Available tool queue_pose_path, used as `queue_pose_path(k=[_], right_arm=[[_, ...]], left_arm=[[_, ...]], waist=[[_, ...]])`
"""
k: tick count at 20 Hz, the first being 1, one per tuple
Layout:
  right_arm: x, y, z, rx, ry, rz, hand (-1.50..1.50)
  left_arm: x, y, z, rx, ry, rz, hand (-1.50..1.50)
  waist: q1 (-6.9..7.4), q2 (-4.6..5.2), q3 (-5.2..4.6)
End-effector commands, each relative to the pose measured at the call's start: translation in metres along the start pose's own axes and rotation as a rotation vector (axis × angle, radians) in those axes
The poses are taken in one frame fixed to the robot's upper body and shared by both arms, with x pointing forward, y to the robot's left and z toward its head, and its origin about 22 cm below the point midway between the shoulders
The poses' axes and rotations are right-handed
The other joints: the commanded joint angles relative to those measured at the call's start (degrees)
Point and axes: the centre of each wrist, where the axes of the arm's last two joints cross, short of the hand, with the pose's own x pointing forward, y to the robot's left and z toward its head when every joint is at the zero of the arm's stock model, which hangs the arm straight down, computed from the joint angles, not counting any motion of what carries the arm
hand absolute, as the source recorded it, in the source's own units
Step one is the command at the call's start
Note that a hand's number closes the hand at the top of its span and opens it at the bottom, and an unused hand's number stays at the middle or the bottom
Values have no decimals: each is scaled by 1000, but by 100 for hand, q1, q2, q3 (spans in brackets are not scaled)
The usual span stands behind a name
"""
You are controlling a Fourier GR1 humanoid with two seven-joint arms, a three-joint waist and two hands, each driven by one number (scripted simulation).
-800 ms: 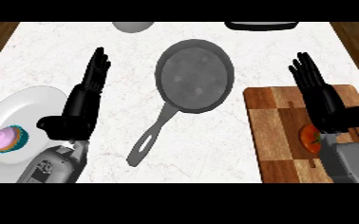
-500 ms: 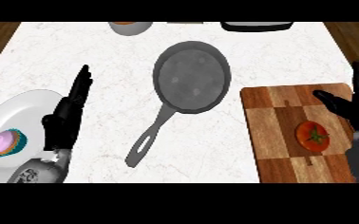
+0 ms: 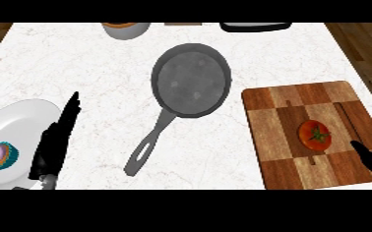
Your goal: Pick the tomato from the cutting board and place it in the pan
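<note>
Tomato (image 3: 315, 135) sits on the wooden cutting board (image 3: 276, 123) at the right, stem side up, nothing touching it. Grey frying pan (image 3: 191, 80) lies mid-counter w/ nothing in it, handle running toward lower left. Right hand (image 3: 362, 153): only a black tip shows at the right edge, just beside the tomato; can't tell if fingers are apart or curled. Left hand (image 3: 56, 140) is edge-on w/ fingers straight, holding nothing, next to a white plate (image 3: 25, 123). Bowl (image 3: 125, 28) at the top edge.

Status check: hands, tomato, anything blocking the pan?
Left robot hand open, edge-on beside plate. Right robot hand barely in view. Tomato on board, untouched. Pan unobstructed.
</note>
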Motion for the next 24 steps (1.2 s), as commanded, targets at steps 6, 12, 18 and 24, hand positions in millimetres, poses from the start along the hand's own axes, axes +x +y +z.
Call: queue_pose_path(k=[6, 12, 18, 24], right_arm=[[0, -83, 50, 89, 77, 375, -150], [74, -78, 64, 280, 106, 418, -150], [152, -61, 59, 343, 164, 504, -150], [204, -38, 52, 398, 272, 595, -150]], left_arm=[[-4, 1, 11, -53, -11, -16, 0], [4, -7, 7, -76, -36, -26, 0], [7, -9, -4, -102, -41, -14, 0], [4, -2, 2, -90, -28, -19, 0]], waist=[[360, 100, -22], [528, 130, -3], [618, 169, 0], [627, 115, 32]])
